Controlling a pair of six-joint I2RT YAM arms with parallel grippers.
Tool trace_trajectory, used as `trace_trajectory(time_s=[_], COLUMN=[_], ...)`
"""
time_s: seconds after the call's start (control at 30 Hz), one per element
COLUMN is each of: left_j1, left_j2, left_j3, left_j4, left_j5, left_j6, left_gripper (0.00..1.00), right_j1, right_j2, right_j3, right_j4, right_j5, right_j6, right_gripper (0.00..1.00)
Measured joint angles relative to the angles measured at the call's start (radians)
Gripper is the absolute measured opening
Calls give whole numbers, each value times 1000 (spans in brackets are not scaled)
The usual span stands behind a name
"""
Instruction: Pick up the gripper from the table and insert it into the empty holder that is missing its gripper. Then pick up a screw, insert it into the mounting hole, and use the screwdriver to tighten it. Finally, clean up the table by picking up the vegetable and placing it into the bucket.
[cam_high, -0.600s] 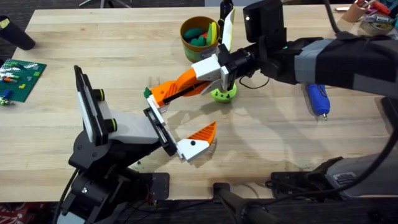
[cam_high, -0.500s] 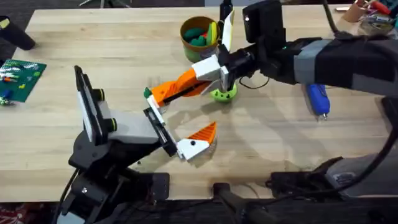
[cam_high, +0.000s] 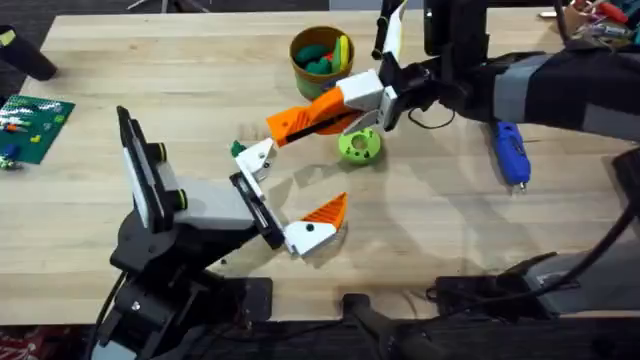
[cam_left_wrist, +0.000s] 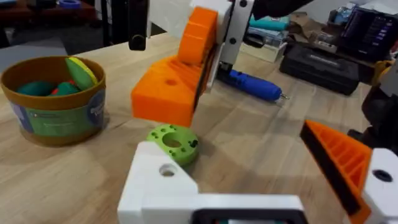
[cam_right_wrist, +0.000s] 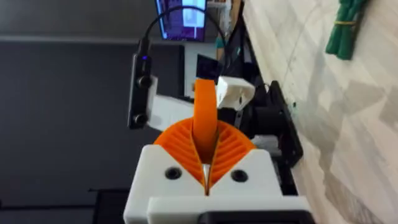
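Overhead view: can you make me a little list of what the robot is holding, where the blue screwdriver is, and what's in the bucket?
right gripper: shut on the orange finger, lifted above the table
left gripper: one orange finger fitted; white holder has none
screwdriver: lying on the table
green disc: on the table, under the orange finger
bucket: green, yellow and red toy pieces inside

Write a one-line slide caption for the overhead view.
Right gripper carries the orange gripper above the table away from the left arm's empty holder.
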Motion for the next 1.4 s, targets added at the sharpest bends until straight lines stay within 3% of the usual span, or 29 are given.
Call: trace_trajectory(time_s=[0.1,0.33,0.87,1.4], left_j1=[0,0,0,9], left_j2=[0,0,0,0], left_j3=[0,0,0,0], left_j4=[0,0,0,0], left_j5=[0,0,0,-56], left_j6=[0,0,0,0], left_gripper=[990,990,990,990], right_j1=[-2,-36,50,98], right_j2=[0,4,4,54], right_j3=[0,-4,-4,-6], right_j4=[-91,-473,-419,-162], right_j5=[-23,-12,53,52], right_j6=[-53,-311,-406,-189], right_gripper=[20,21,20,19])
